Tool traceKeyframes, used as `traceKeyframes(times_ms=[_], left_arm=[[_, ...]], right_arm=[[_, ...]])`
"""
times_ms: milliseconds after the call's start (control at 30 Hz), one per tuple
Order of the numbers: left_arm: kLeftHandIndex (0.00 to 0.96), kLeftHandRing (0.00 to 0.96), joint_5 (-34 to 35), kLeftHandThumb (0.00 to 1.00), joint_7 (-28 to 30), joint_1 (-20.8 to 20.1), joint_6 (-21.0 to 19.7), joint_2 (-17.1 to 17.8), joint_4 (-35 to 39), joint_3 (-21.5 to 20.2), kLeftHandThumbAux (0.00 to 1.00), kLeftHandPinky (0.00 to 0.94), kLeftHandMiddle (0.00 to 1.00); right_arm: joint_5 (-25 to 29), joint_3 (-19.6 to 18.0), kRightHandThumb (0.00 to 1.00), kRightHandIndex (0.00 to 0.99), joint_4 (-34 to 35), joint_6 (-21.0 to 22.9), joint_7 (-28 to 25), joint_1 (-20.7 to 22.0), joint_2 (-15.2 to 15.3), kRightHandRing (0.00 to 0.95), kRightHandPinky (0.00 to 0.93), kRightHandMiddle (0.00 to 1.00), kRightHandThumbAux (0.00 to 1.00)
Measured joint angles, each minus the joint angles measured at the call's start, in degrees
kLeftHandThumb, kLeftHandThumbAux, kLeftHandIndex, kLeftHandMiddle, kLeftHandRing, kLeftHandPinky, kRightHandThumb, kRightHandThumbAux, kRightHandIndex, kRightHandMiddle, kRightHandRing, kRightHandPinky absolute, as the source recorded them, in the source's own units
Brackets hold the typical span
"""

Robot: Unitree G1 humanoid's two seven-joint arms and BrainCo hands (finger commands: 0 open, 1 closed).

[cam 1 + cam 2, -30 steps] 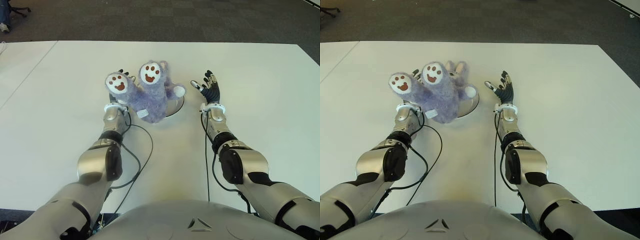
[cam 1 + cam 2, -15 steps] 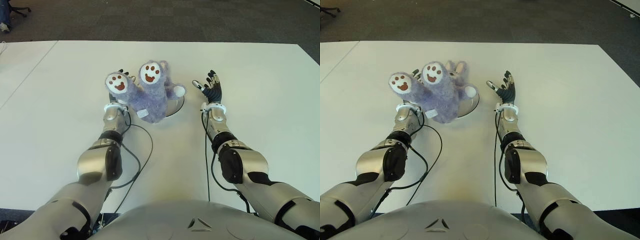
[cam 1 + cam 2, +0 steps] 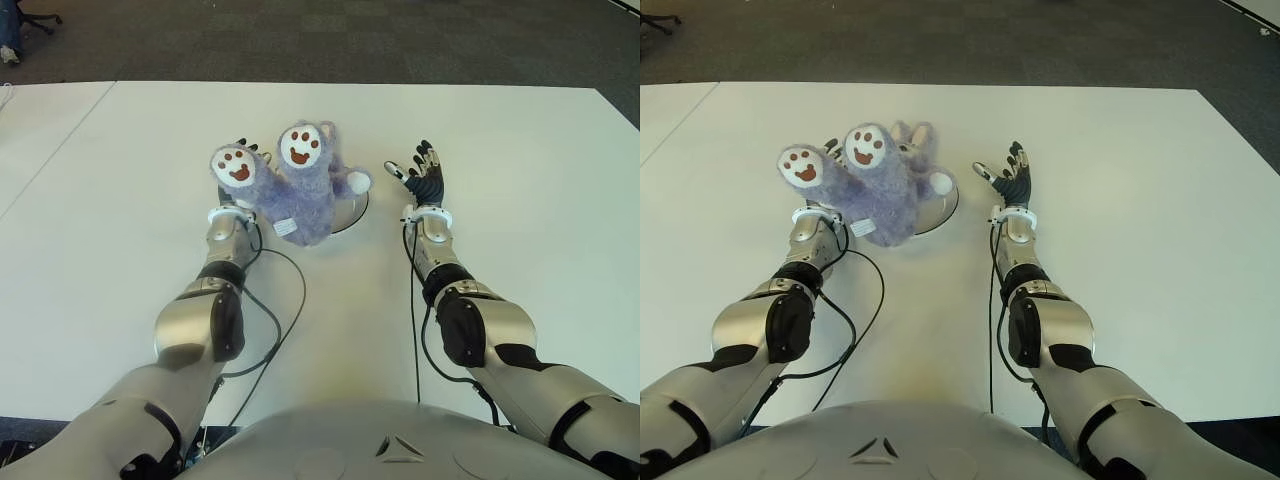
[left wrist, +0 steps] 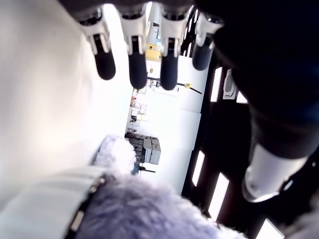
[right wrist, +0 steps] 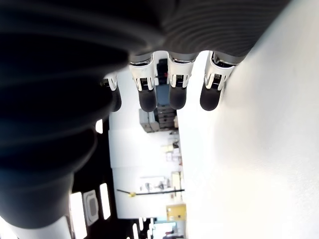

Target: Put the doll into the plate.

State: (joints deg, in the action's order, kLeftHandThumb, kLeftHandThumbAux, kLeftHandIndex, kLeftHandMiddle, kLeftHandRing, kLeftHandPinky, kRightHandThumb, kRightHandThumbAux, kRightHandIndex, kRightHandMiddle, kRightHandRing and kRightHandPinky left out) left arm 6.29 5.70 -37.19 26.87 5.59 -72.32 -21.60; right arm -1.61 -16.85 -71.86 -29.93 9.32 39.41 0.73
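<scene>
1. No text, brand, number or sign can be read in any view.
2. The doll [image 3: 296,190] carries a small white tag [image 3: 285,227] low on its body, but whether anything is printed on it cannot be told.
3. The brown marks on the doll's two white soles are paw pads, not letters.
4. The arms, the hands and the table [image 3: 520,140] show no legible marking.
5. The wrist views show room fittings in the background, too blurred to read.
</scene>
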Motion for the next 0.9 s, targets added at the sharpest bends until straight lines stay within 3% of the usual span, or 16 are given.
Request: traceKeyframes(times_ms=[200,267,767,900], left_arm=[[0.128,0.175,0.00,0.000,0.00,0.02,0.00,0.09,0.00,-0.01,0.731,0.145,0.194],[0.122,0.182,-0.01,0.000,0.00,0.02,0.00,0.10,0.00,0.00,0.731,0.194,0.191],[0.136,0.220,0.16,0.065,0.06,0.02,0.00,0.10,0.00,-0.15,0.750,0.243,0.216],[0.131,0.211,0.41,0.075,0.06,0.02,0.00,0.10,0.00,-0.18,0.748,0.193,0.210]], right_arm=[[-0.04,0.03,0.000,0.036,0.01,0.00,0.05,0.00,0.00,0.024,0.062,0.034,0.828],[-0.12,0.06,0.000,0.035,0.01,0.00,0.12,0.00,0.00,0.024,0.064,0.037,0.835],[-0.44,0.59,0.000,0.067,0.00,0.00,1.21,0.00,0.02,0.042,0.089,0.052,0.872],[-0.44,0.63,0.000,0.072,0.00,0.00,1.35,0.00,0.02,0.044,0.086,0.055,0.879]])
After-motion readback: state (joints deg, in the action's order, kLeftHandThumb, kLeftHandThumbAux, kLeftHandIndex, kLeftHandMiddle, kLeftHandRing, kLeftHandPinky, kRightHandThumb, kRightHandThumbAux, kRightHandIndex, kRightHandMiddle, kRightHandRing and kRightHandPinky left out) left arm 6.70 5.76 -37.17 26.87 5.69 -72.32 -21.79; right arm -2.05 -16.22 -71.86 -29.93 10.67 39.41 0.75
